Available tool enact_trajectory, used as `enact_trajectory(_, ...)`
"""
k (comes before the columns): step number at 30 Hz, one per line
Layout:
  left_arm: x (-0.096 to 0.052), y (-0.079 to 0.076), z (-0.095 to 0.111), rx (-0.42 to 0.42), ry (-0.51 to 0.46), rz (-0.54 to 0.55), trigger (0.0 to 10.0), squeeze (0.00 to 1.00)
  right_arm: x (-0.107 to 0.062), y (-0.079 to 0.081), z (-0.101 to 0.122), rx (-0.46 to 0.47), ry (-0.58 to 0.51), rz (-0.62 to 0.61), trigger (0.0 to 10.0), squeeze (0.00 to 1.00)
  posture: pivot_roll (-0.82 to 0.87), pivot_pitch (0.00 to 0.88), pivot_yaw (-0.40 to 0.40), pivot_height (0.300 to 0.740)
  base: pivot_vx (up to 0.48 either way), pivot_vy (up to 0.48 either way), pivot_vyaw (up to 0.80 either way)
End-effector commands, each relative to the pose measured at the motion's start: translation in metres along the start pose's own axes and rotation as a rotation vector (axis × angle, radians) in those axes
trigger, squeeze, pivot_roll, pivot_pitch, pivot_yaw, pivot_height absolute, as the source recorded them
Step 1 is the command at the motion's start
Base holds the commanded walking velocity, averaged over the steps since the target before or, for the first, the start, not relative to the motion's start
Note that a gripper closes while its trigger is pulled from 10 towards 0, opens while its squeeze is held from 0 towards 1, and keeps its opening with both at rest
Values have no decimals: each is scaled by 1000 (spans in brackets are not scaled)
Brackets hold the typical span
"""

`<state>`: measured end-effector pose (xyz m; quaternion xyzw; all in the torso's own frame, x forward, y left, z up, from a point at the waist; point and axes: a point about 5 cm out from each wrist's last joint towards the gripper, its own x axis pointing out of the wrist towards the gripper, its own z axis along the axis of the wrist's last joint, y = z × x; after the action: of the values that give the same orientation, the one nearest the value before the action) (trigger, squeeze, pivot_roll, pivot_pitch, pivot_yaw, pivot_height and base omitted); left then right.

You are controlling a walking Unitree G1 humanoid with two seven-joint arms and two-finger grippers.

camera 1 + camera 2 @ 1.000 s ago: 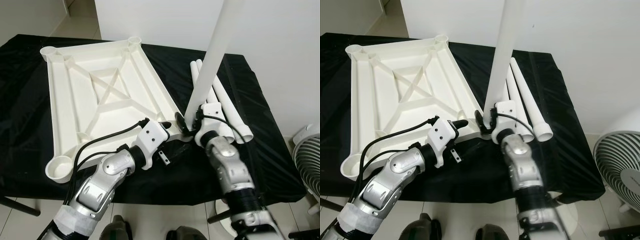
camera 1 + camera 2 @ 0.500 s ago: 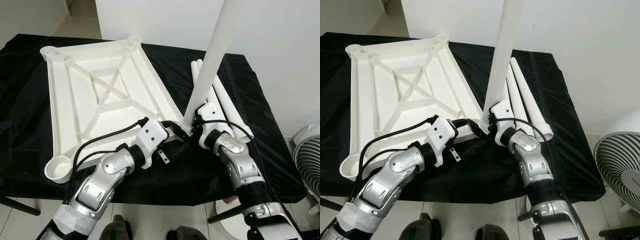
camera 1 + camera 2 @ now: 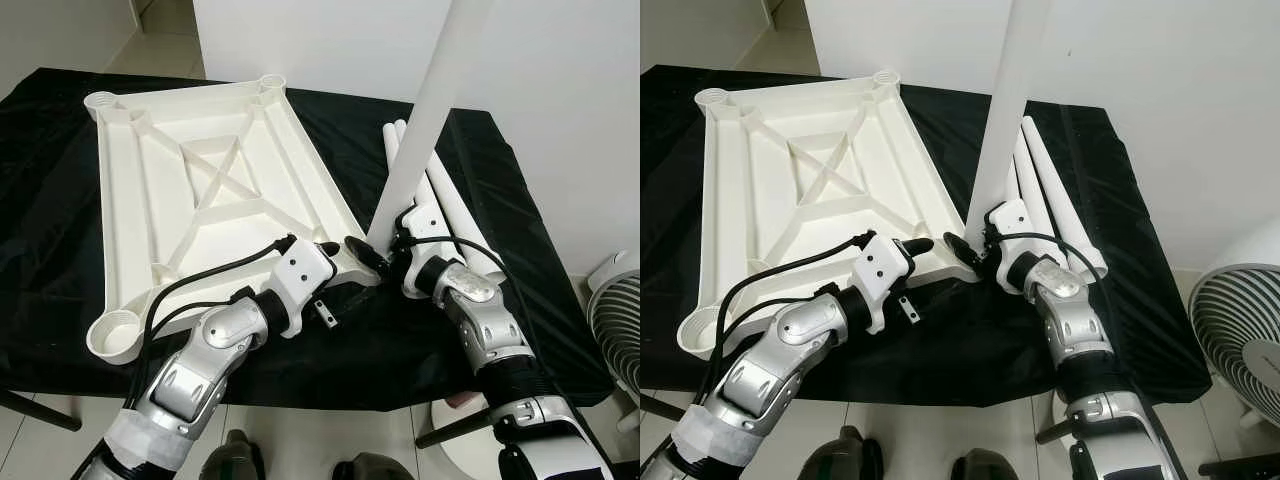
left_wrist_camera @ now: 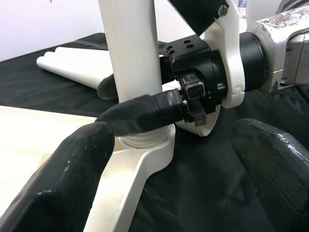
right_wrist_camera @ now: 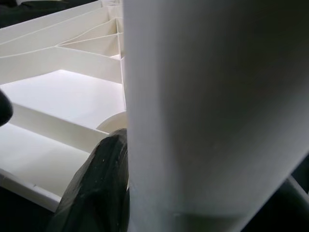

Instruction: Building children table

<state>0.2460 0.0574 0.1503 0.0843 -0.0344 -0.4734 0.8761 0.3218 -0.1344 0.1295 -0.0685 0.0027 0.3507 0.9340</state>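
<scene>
A white children's tabletop [image 3: 200, 190] lies underside up on the black-covered table [image 3: 60, 180]. At its near right corner socket [image 4: 149, 145] a long white leg [image 3: 425, 130] stands nearly upright, leaning a little to the right. My right gripper [image 3: 375, 252] is shut on the leg just above the socket, one black finger [image 4: 140, 113] wrapped round its base. My left gripper [image 4: 174, 164] is open at the same corner, its two fingertips [image 4: 72, 164] spread wide either side of the socket. In the right wrist view the leg [image 5: 207, 111] is close up, beside the tabletop's ribs [image 5: 58, 92].
Three spare white legs [image 3: 455, 215] lie side by side on the cloth, right of the tabletop. A white fan [image 3: 1240, 340] stands on the floor at the right. The table's front edge runs just under my forearms. A white wall is behind the table.
My right forearm has swung outward to the right while still holding the leg at the corner socket. The leg's top leans slightly more to the right. My left gripper stays at the corner.
</scene>
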Motion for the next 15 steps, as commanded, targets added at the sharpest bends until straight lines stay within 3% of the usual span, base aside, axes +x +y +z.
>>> enact_trajectory(1, -2, -4, 0, -9, 5, -42, 10000, 0, -3, 3, -17, 61, 59, -21, 0, 0, -25, 35, -31, 740, 0, 0, 0)
enact_trajectory(6, -2, -5, -1, -15, 7, -47, 10000, 0, -3, 7, -18, 93, 62, -147, 0, 0, -26, 38, -30, 740, 0, 0, 0)
enact_trajectory(8, -2, -6, -1, -20, 8, -49, 10000, 0, 0, 15, -18, 155, 48, -272, 0, 0, -30, 42, -28, 740, 0, 0, 0)
enact_trajectory(13, -2, -6, -1, -21, 9, -51, 10000, 0, 1, 20, -17, 178, 43, -309, 0, 0, -32, 45, -27, 740, 0, 0, 0)
enact_trajectory(15, -2, -7, -1, -26, 8, -54, 10000, 0, 6, 36, -13, 214, 24, -355, 0, 0, -37, 48, -28, 740, 0, 0, 0)
